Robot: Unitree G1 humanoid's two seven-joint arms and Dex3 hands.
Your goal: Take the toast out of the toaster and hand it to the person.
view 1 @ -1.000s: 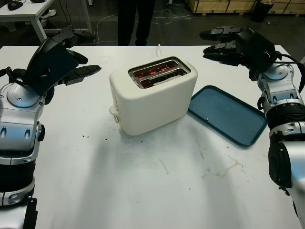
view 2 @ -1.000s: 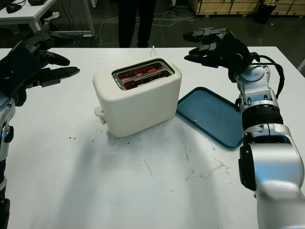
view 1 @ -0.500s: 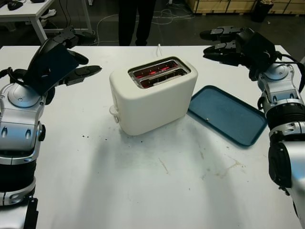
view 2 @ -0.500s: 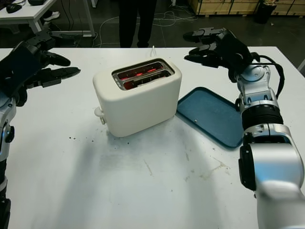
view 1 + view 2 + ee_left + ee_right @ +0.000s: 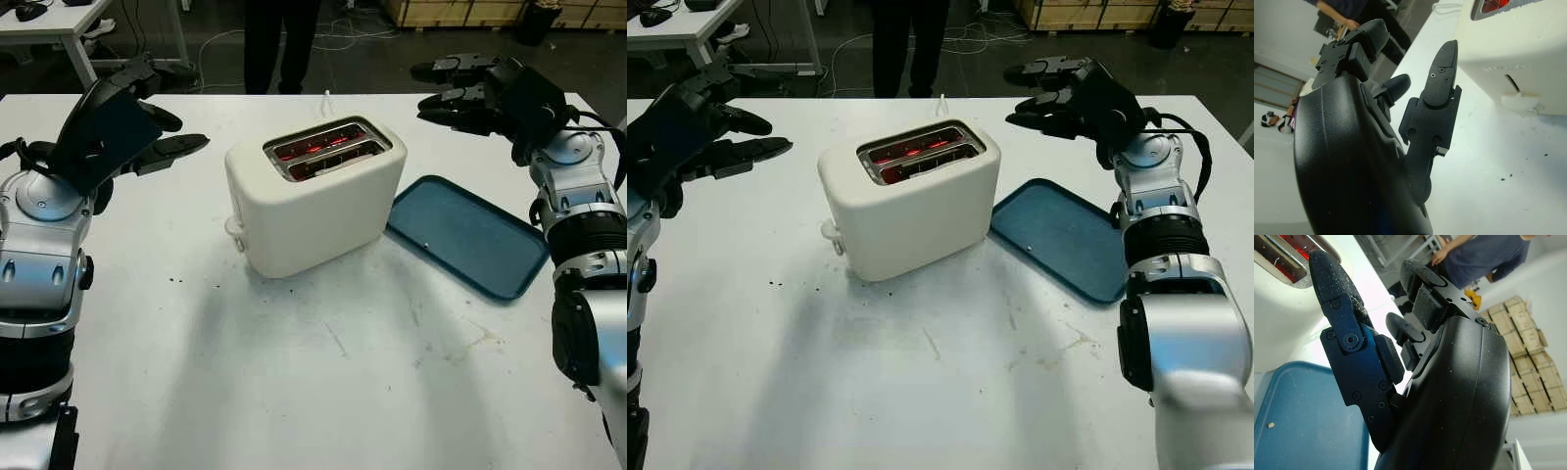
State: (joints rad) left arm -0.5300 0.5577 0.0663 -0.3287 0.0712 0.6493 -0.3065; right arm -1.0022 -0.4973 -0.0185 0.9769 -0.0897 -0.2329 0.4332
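Toaster mid-table, slots glowing red; left hand open, empty, left of it; right hand open, empty, above tray; person behind table.

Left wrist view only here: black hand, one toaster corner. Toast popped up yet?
Observer: No. From the head, both slots of the toaster glow red, and nothing sticks up above them.
Operator: Where's the right hand?
Observer: The right hand is open, raised over the far right part of the table, beyond the toaster's right end.
Operator: Anything beside the toaster on that side?
Observer: A blue tray lies flat on the table to the toaster's right, with just a small pale speck on it.
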